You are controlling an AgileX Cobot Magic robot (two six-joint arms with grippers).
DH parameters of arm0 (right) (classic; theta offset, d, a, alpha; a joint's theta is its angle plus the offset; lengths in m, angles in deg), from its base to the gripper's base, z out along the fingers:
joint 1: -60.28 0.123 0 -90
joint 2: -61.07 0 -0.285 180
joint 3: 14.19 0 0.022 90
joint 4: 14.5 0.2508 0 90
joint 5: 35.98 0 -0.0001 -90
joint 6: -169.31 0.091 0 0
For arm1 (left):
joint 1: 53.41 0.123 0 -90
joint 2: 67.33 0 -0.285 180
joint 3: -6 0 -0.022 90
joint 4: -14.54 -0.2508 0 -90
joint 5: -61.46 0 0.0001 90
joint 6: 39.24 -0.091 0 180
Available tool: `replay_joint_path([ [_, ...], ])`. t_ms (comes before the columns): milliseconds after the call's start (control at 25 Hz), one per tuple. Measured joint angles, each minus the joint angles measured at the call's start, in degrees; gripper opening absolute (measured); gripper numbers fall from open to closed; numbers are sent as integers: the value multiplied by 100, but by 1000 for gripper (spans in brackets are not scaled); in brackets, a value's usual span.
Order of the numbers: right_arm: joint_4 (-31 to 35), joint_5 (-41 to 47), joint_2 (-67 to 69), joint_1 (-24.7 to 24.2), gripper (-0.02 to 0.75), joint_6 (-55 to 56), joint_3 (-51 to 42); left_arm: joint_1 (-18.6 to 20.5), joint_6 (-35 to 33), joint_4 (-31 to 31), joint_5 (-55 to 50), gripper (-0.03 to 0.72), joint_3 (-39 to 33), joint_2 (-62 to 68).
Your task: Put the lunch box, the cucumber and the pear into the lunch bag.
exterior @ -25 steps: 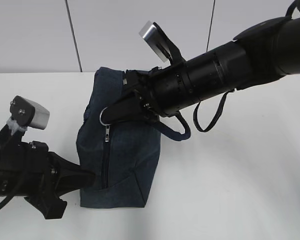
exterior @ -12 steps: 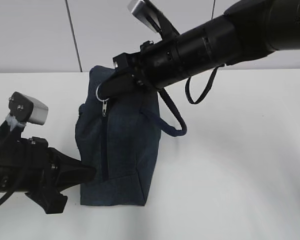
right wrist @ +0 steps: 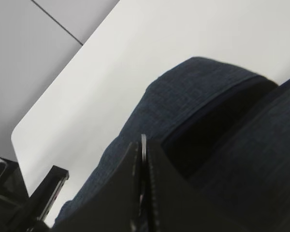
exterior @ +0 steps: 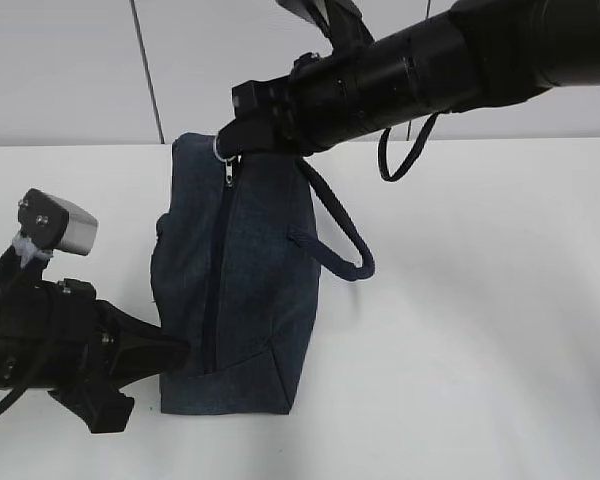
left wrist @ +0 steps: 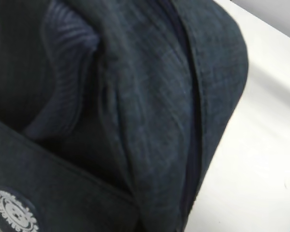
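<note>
The navy lunch bag point(exterior: 260, 290) stands upright on the white table point(exterior: 480, 330), its zipper point(exterior: 213, 290) running up the front. My right gripper point(exterior: 232, 145) is at the bag's top, shut on the metal ring pull point(exterior: 221, 148). In the right wrist view the ring point(right wrist: 143, 142) sits pinched between the closed fingers point(right wrist: 157, 193) above the bag point(right wrist: 193, 96). My left gripper point(exterior: 175, 352) is at the bag's lower left edge and looks closed on the fabric. The left wrist view shows bag fabric point(left wrist: 150, 121) and some of the white table. The lunch box, cucumber and pear are out of view.
The bag's padded handle point(exterior: 340, 240) hangs in a loop off its right side. A loose black strap point(exterior: 405, 165) dangles from the right arm. A grey panelled wall point(exterior: 80, 70) stands behind the table's back edge.
My right gripper has risen with the ring pull, from mid-height on the bag to its top. The bag stands about as tall as before. The left gripper has stayed put.
</note>
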State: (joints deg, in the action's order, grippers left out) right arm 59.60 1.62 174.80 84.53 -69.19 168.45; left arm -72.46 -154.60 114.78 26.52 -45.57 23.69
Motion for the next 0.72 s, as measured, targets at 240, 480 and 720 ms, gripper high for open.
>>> replay_joint_path([
  [240, 0, -128, 450, -10, 6, -60, 513, 0, 27, 0, 1, -10, -1, 0],
  [480, -5, -122, 961, -186, 6, 16, 1305, 0, 51, 0, 6, -10, -6, 0],
  [720, -5, 51, 1547, -547, 6, 263, 1909, 0, 146, 0, 1, -11, -6, 0],
])
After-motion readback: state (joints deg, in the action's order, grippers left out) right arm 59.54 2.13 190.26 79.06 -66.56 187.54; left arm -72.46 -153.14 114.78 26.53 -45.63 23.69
